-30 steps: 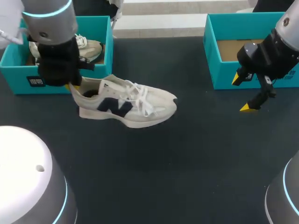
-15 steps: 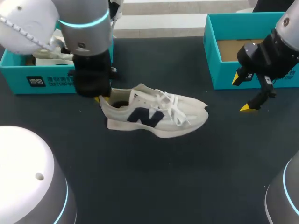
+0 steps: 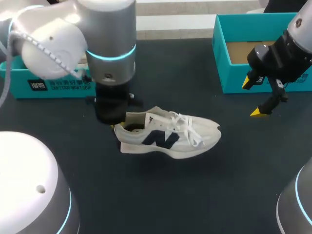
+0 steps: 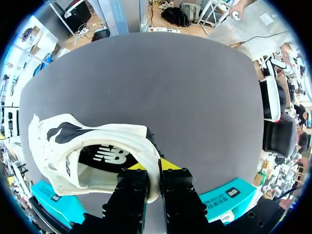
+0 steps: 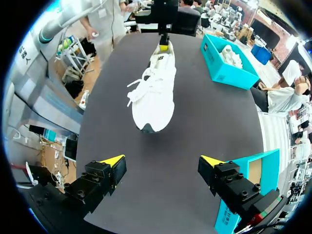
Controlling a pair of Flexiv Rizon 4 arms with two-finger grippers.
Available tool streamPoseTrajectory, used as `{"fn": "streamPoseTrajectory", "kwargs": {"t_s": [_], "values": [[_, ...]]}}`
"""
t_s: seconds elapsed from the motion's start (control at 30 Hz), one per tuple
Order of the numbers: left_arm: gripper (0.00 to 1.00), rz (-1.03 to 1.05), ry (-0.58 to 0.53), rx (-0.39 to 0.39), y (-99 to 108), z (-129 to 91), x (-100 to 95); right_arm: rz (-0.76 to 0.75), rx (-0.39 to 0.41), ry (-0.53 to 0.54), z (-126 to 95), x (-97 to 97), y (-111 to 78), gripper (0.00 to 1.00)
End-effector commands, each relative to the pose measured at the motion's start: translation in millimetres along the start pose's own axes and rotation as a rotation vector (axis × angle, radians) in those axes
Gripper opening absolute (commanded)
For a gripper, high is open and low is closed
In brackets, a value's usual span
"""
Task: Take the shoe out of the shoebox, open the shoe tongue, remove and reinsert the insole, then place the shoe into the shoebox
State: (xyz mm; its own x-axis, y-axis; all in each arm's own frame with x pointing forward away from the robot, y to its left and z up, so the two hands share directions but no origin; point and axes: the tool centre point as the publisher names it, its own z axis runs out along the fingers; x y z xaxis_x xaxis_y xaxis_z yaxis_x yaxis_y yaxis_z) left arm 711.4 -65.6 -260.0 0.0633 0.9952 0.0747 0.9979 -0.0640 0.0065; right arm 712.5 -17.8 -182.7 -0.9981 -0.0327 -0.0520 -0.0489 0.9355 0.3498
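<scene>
Shoe (image 3: 168,136): white sneaker with a dark logo on the side, out in the middle of the table (image 3: 195,195), toe pointing toward my right side, white laces (image 3: 187,127) flopped loose over the top; can't tell if the sole is actually resting on the table or just barely off it
Shoe from the wrists: left wrist cam looks straight down into the heel opening (image 4: 87,161), right wrist cam sees it toe-on, well ahead of its fingers (image 5: 153,92)
Left gripper (image 4: 153,170): clamped tight on the back of the heel, one finger inside the shoe and one outside, heel wall squeezed between them; from the head cam only a bit of yellow tip peeks out at the heel (image 3: 117,127)
Left arm (image 3: 109,44): comes in from the left and hangs right over the heel end
Right gripper (image 3: 252,97): fingers spread wide, nothing between them, hovering over the table just in front of the right box, well apart from the shoe; same story on its own cam (image 5: 162,161)
Left shoebox (image 3: 48,85): teal, back left, mostly hidden behind the arm; the right wrist cam shows a second shoe (image 5: 229,56) lying in it
Right shoebox (image 3: 229,83): teal, back right, brown floor showing inside
</scene>
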Motion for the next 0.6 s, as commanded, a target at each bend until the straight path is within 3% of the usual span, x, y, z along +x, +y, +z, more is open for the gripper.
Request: {"fn": "streamPoseTrajectory", "kwargs": {"t_s": [0.03,0.6], "values": [[0.00,-0.001,0.003,0.004,2.7,21.3,-8.2,0.000,0.002,0.002,1.3,-1.4,0.3,1.00],[0.00,-0.043,0.060,-0.007,-6.2,81.7,-14.9,0.000,0.002,0.002,1.3,-1.4,0.3,1.00]]}}
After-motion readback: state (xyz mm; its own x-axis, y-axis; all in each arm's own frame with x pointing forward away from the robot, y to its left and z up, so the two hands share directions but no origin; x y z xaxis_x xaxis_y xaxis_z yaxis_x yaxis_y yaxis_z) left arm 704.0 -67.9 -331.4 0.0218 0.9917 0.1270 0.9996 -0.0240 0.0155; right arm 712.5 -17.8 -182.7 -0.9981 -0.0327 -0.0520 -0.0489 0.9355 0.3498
